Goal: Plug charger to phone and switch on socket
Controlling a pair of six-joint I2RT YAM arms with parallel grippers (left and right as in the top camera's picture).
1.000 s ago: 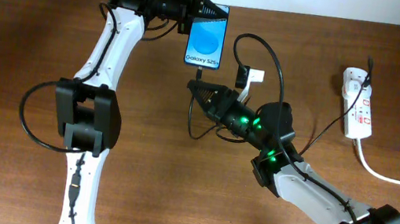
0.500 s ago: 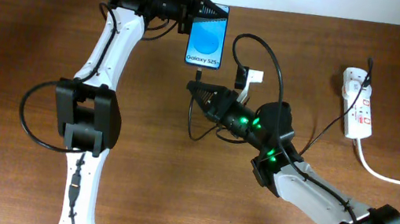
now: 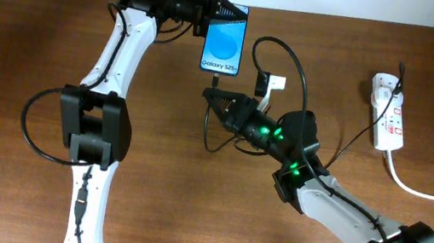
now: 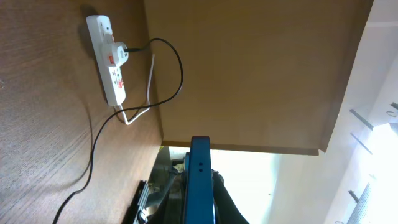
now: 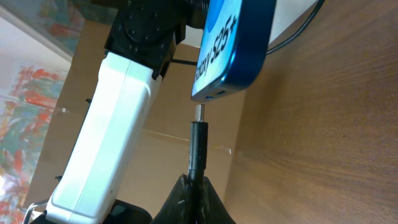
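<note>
The phone (image 3: 223, 43), blue screen reading "Galaxy S25", is held at its top end by my left gripper (image 3: 214, 7), shut on it; it shows edge-on in the left wrist view (image 4: 200, 180). My right gripper (image 3: 214, 95) is shut on the charger plug (image 5: 198, 140), whose metal tip sits just below the phone's bottom edge (image 5: 230, 68), a small gap apart. The thin black charger cable (image 3: 294, 64) loops right to the white socket (image 3: 388, 111) with red switches, also in the left wrist view (image 4: 111, 59).
The socket's thick white cord (image 3: 430, 193) runs off the right edge. A small white block (image 3: 271, 82) is part of the right arm. The table's back edge runs just behind the phone.
The right gripper with the plug has stayed just below the phone's bottom edge. The left arm and phone have not moved.
</note>
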